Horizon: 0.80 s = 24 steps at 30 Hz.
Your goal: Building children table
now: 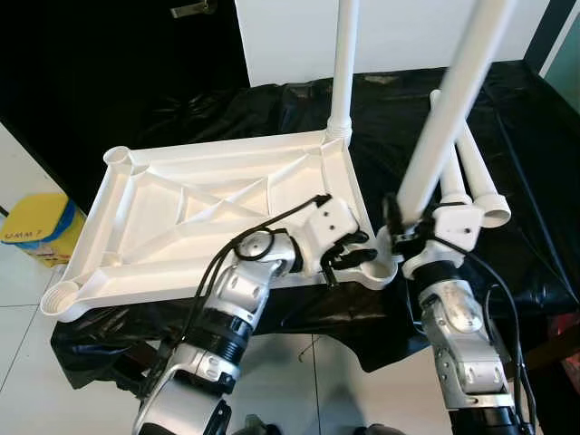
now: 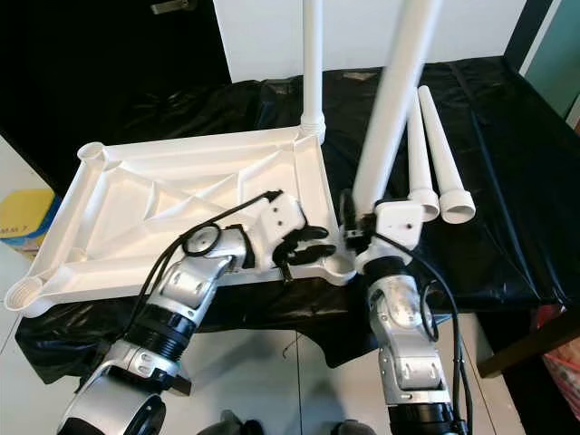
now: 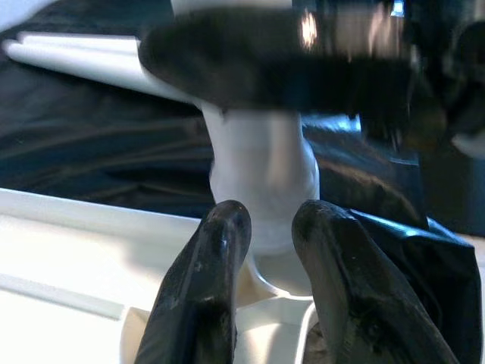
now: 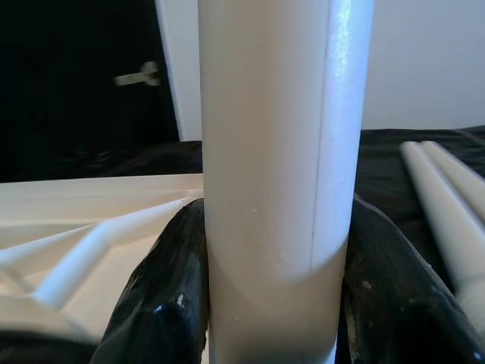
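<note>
A bench (image 1: 507, 118) draped in black cloth is seen, and on it a white plastic tabletop (image 1: 181, 217) is laid upside down, its ribbed underside facing up and round sockets at its corners. One white leg (image 1: 343, 63) is stood upright in the far corner socket on the robot's right. A second white leg (image 1: 453, 100) is held tilted above the near right corner socket (image 1: 379, 267), its lower end close over that socket. This leg is pinched by the right gripper (image 4: 276, 303), whose black fingers (image 4: 163, 303) are pressed against either side of the tube just above the corner. The left gripper (image 1: 349, 254) is placed at the tabletop's near edge, just beside the same socket, its fingers (image 3: 204, 280) set slightly apart with the socket collar seen between them. Two more legs (image 1: 476, 181) are laid side by side on the cloth, beyond the right gripper. A yellow box (image 1: 36, 227) is seen on the floor to the robot's left.
</note>
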Tool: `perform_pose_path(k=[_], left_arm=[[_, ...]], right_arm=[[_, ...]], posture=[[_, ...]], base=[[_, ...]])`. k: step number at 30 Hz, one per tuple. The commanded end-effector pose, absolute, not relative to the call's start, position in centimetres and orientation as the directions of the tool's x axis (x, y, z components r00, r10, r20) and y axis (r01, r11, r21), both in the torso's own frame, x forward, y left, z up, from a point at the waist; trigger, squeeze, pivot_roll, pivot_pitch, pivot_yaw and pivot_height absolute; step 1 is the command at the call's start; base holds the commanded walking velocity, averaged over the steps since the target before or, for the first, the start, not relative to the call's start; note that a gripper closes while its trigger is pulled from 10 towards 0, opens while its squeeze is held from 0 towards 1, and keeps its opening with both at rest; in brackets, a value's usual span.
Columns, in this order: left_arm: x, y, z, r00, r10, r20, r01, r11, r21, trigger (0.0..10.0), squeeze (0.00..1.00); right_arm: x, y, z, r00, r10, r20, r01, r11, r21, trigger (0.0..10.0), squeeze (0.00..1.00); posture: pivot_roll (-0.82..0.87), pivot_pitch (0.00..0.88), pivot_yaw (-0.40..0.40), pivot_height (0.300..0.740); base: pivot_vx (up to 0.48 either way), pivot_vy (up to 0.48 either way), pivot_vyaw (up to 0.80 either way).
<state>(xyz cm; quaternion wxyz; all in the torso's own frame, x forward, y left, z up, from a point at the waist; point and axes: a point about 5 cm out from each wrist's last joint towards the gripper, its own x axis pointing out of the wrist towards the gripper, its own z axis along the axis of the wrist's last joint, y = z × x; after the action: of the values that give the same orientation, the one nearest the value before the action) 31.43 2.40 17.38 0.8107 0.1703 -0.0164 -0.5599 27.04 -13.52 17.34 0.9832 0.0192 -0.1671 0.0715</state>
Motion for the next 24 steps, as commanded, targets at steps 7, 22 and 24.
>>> perform_pose_path(k=[7, 22, 24], left_arm=[[31.3, 6.0, 17.1, 0.667, -0.744, -0.034, 0.717, 0.629, 0.302, 10.0, 0.00], [28.3, 7.5, 16.4, 0.616, -0.787, -0.017, 0.768, 0.596, 0.234, 10.0, 0.00], [28.1, 7.4, 16.5, 0.602, -0.798, -0.015, 0.783, 0.587, 0.207, 10.0, 0.00]], right_arm=[[26.7, -12.4, 17.2, 0.920, 0.199, 0.338, -0.213, 0.977, 0.004, 10.0, 0.00], [25.4, -14.2, 14.1, 0.957, 0.179, 0.228, -0.191, 0.981, 0.031, 10.0, 0.00], [25.2, -14.4, 13.6, 0.961, 0.179, 0.213, -0.190, 0.981, 0.036, 10.0, 0.00]], posture=[[-0.07, 0.093, 0.046, 0.740], [-0.05, 0.100, 0.038, 0.740], [-0.05, 0.099, 0.039, 0.740]], base=[[0.000, 0.000, 0.00], [0.000, 0.000, 0.00], [0.000, 0.000, 0.00]])
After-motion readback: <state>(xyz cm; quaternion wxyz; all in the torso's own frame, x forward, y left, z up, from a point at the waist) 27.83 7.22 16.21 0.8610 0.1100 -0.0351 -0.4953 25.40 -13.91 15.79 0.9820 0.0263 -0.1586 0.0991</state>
